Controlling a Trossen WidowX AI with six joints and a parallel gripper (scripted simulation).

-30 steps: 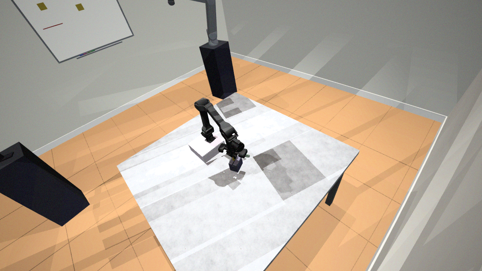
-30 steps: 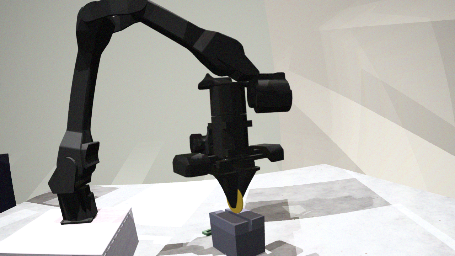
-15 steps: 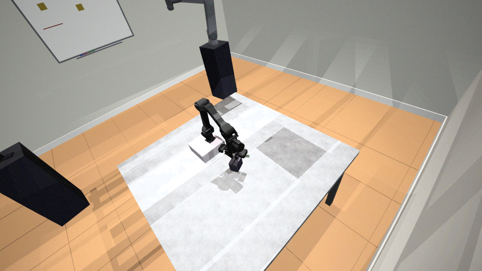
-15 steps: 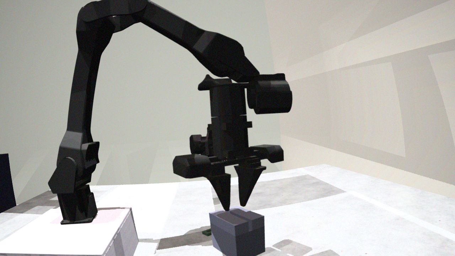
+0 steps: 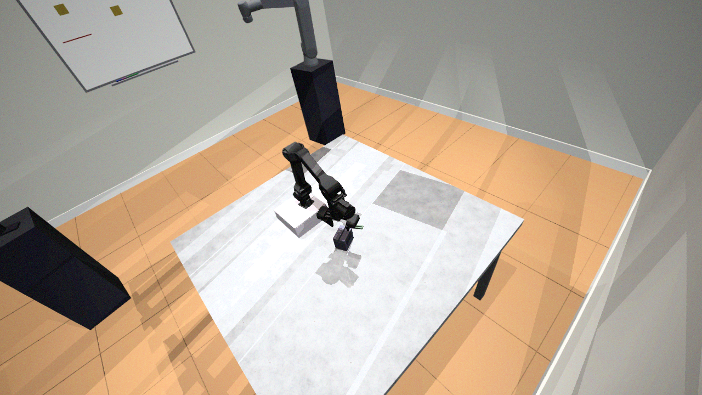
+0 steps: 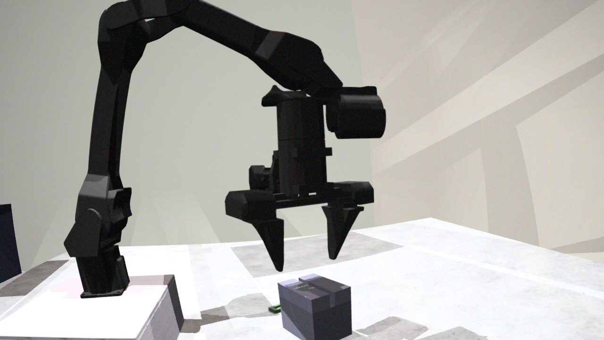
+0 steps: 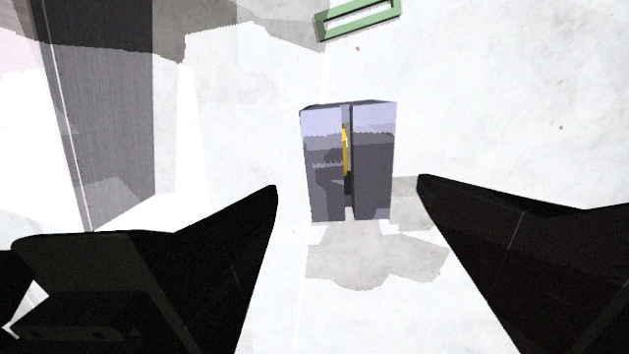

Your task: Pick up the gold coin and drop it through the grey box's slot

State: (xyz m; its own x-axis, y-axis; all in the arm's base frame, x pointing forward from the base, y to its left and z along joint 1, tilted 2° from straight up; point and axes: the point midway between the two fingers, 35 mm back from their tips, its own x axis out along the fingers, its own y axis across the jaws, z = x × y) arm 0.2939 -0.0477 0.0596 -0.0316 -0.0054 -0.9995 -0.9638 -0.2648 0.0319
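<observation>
The gripper (image 6: 303, 249) is held above the grey box (image 6: 315, 307), pointing straight down, with its fingers (image 6: 272, 242) spread wide and nothing between them. The fingertips are seen clear of the lid in the exterior view, one to either side of the line of the slot (image 7: 347, 152). The box stands on the white counter (image 6: 464, 279), near the pale block (image 6: 84, 315) on which the arm's base is mounted. In the wrist view the lid is seen from above, divided by the narrow slot, and a thin yellow sliver of the coin (image 7: 344, 149) is visible within that slot, below the level of the lid; how far down it sits cannot be judged from this angle. The green holder (image 7: 358, 19) lies flat on the counter beyond the box, apart from it, and its recess is seen to contain no coin. In the top view the holder (image 5: 360, 227) is only a small green mark beside the gripper (image 5: 349, 223).
</observation>
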